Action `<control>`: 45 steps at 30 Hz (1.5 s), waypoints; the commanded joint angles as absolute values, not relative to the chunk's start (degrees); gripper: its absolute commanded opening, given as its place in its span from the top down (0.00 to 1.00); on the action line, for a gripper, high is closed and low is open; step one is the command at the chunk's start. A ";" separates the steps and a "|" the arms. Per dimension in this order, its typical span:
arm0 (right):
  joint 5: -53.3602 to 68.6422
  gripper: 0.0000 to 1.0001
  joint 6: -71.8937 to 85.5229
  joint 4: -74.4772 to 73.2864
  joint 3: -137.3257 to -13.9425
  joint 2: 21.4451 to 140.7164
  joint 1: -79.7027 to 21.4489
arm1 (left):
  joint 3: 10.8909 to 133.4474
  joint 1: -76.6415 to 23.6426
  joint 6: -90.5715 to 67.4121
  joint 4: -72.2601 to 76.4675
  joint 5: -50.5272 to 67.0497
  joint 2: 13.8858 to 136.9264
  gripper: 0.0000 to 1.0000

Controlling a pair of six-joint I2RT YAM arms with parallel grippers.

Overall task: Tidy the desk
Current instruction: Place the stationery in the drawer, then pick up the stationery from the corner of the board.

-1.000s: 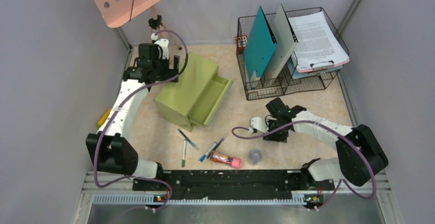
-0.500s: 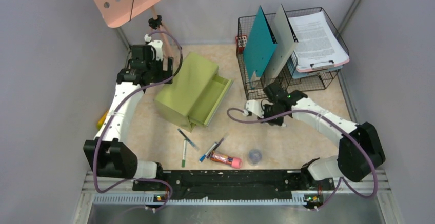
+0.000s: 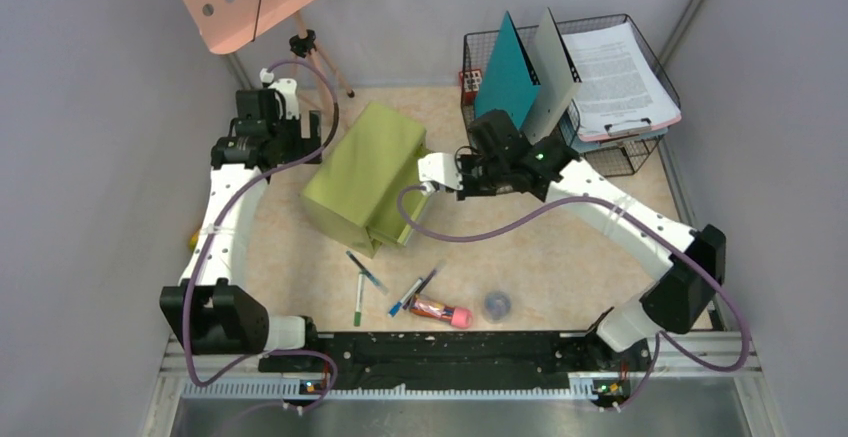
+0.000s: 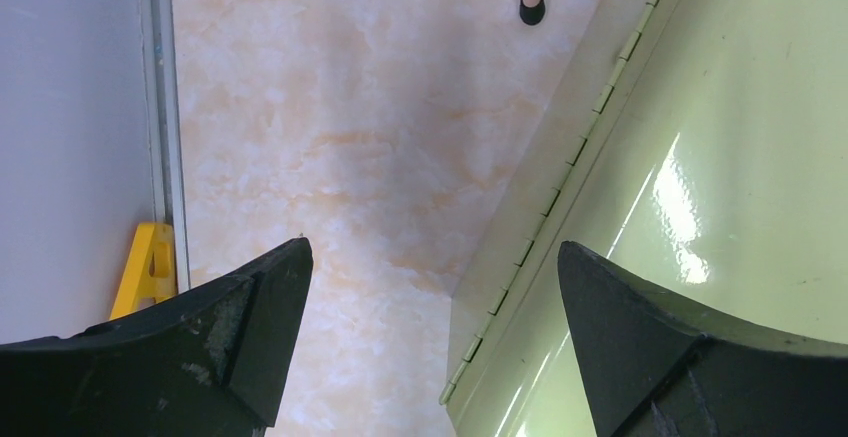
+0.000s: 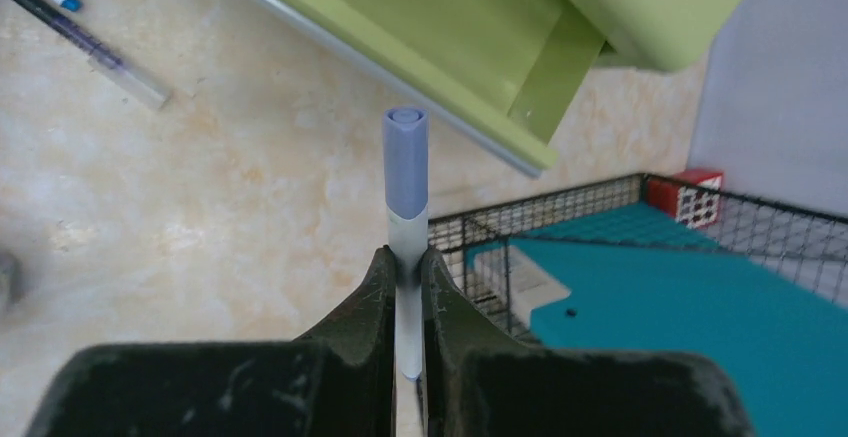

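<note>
R fingers (image 5: 375, 302) clamped tight on a pen (image 5: 405, 172) w/ blue-grey cap; barrel below the grip is visible. Pen hangs over the desk (image 3: 560, 257), the beige marble top, just by the open drawer (image 5: 450, 37) of the green box (image 3: 365, 172). In top view the R wrist covers part of the drawer. L fingers (image 4: 250, 307) wide apart, nothing btwn, in the air beside the box's hinged edge. Yellow item (image 4: 145, 267) by the grey wall (image 4: 70, 107) is part cut off, can't ID. Loose pens (image 3: 368, 272) + pink stick (image 3: 440, 309) lie on desk.
</note>
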State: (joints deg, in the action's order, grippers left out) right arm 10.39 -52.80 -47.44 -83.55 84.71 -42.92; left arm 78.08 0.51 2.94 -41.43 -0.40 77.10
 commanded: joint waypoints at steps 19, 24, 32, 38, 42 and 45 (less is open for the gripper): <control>0.47 1.00 -85.14 -42.82 -98.32 105.23 -55.99 | 81.37 4.25 1.63 -42.54 1.03 75.86 0.02; -1.90 0.87 -84.12 -40.01 -97.86 105.91 -56.53 | 80.20 4.58 1.32 -42.19 1.67 75.05 0.02; -1.14 0.48 -77.23 -39.83 -98.61 103.35 -56.60 | 79.81 5.22 1.80 -42.28 1.99 74.41 0.02; 0.50 0.47 -66.08 -40.84 -99.21 99.07 -56.45 | 79.82 5.34 1.91 -42.36 2.58 73.50 0.02; 4.63 0.47 -55.23 -41.65 -96.28 93.52 -55.97 | 79.27 5.45 2.07 -42.28 2.87 72.99 0.02; 9.96 0.47 -51.91 -42.74 -90.43 88.21 -55.63 | 78.88 5.50 2.13 -42.25 3.20 72.69 0.02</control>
